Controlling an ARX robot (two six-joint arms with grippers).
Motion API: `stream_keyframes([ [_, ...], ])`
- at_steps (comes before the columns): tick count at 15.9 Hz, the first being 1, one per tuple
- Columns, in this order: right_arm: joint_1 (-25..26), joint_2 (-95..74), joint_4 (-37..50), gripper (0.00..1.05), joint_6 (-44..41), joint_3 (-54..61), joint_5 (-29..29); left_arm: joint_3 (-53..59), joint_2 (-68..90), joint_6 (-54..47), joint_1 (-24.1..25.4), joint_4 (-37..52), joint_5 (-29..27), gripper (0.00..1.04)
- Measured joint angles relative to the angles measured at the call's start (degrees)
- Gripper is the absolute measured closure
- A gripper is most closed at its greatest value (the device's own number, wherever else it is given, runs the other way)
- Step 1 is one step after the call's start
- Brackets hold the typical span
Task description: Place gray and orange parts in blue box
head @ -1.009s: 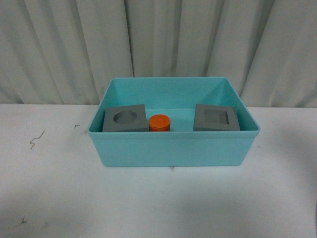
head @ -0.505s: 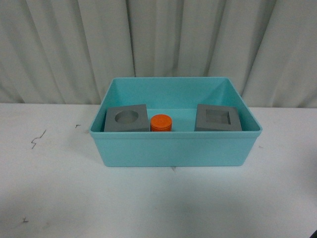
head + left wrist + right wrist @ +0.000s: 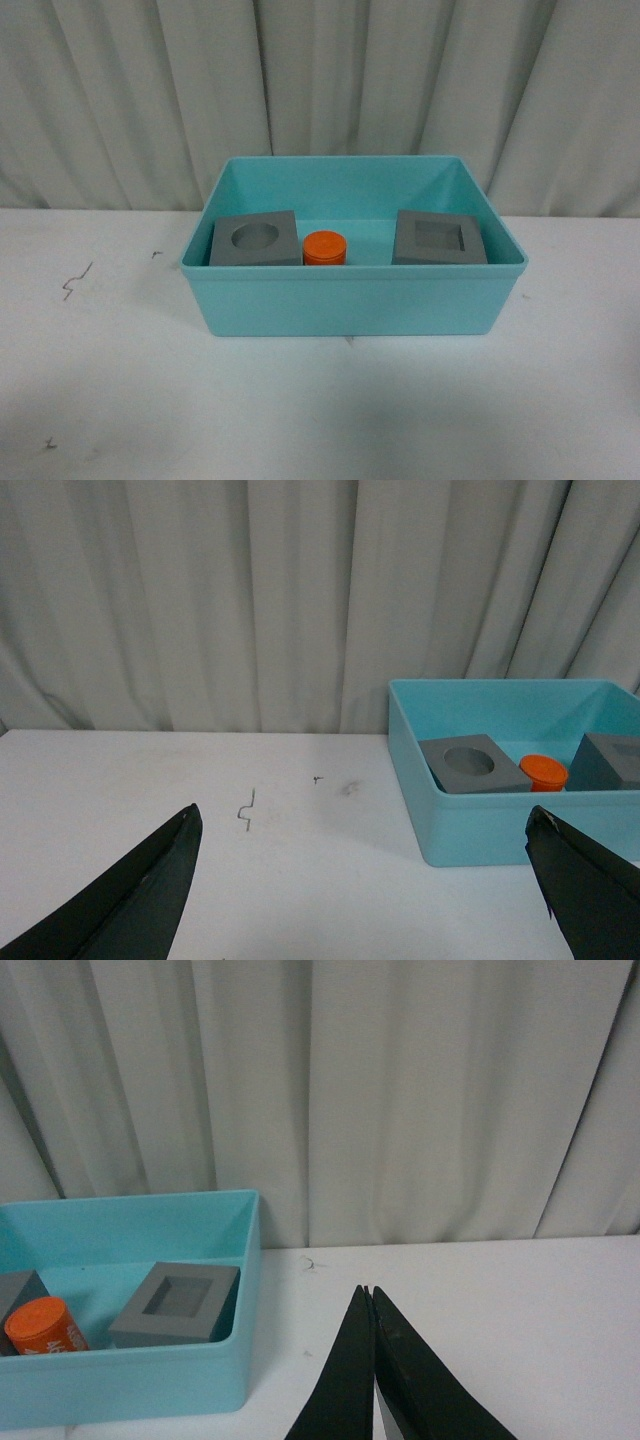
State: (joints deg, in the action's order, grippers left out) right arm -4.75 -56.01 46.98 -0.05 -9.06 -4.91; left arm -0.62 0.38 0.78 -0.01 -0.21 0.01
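matte gray cubes, orange cylinder in turquoise bin

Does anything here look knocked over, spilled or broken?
Nothing stands out. Both gray blocks and the orange cylinder sit upright inside the blue box; only small dark scuffs mark the table.

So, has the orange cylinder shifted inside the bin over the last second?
No. The orange cylinder still sits between the two gray blocks, touching the round-hole block, inside the blue bin.
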Motion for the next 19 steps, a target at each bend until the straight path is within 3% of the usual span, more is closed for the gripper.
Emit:
stream_keyframes([
  [3,5.0,6.3,-4.0,1.03,0.0,3.3,4.3,0.0,0.0,0.0,0.0,0.0,-0.1,0.07],
  [5,5.0,11.3,-6.8,1.03,0.0,4.8,4.7,0.0,0.0,0.0,0.0,0.0,0.0,0.07],
  [6,5.0,11.8,-3.5,1.03,0.0,6.8,4.7,0.0,0.0,0.0,0.0,0.0,0.0,0.07],
  [19,5.0,39.0,-29.8,1.03,0.0,8.4,4.7,0.0,0.0,0.0,0.0,0.0,0.0,0.07],
])
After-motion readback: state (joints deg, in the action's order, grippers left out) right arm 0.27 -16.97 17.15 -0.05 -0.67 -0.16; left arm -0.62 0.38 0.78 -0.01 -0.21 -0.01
